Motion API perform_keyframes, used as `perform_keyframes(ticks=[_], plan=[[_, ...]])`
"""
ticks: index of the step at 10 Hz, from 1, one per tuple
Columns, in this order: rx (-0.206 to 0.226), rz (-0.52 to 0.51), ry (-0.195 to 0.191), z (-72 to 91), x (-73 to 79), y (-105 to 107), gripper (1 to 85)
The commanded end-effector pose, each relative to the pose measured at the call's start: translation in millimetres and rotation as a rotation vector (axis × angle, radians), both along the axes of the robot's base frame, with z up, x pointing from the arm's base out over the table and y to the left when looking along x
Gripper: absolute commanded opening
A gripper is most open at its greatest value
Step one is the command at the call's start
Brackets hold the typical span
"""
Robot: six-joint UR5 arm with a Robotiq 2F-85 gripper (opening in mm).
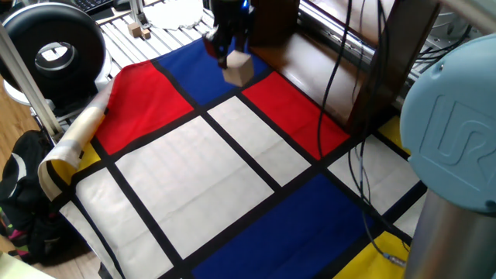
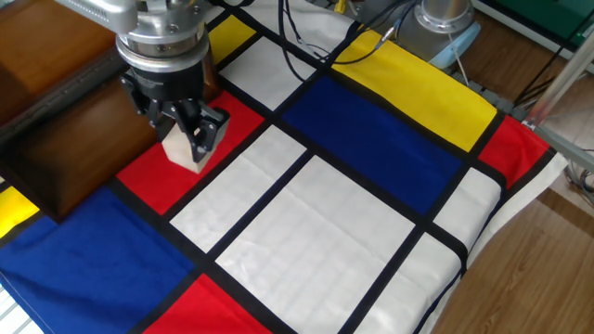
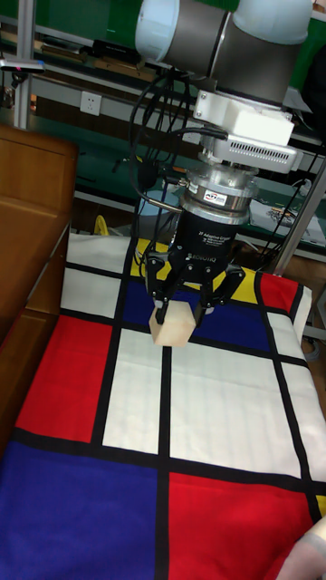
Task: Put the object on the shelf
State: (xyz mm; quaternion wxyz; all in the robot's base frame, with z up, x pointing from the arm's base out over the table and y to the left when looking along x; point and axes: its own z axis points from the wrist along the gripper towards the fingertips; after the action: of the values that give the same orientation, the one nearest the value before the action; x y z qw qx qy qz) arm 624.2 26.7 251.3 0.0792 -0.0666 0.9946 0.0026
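The object (image 2: 179, 148) is a pale wooden cube, held between the fingers of my gripper (image 2: 187, 135), which is shut on it. It hangs high above the chequered cloth, just off the front of the dark brown shelf (image 2: 65, 130). In the tall fixed view the object (image 3: 174, 326) sits between the black fingers of my gripper (image 3: 181, 311), with the shelf (image 3: 27, 227) to the left. In one fixed view the object (image 1: 239, 70) hangs below my gripper (image 1: 230, 53), beside the shelf (image 1: 306, 50).
A black round device (image 1: 50, 50), a rolled cloth edge (image 1: 74, 139) and small wooden blocks (image 1: 139, 31) lie at the left. Black cables (image 2: 311, 46) trail across the cloth. The robot base (image 1: 453, 139) stands at the right, and a black bag (image 1: 23, 194) lies off the table.
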Motion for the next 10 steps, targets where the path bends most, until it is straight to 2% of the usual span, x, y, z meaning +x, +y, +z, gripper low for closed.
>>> perform_keyframes(ticks=[1, 3, 4, 7, 8, 10], plan=[[0.035, -0.007, 0.018, 0.9, -5.1, 8, 1.0], [0.038, -0.004, 0.046, 0.1, -12.3, 9, 1.0], [0.032, -0.004, 0.077, 2.5, -20.9, 6, 1.0], [0.025, 0.019, 0.158, 70.5, -53.8, -21, 1.0], [0.02, 0.024, 0.171, 85.8, -61.5, -27, 1.0], [0.005, 0.018, 0.155, 95.7, -69.6, -31, 1.0]])
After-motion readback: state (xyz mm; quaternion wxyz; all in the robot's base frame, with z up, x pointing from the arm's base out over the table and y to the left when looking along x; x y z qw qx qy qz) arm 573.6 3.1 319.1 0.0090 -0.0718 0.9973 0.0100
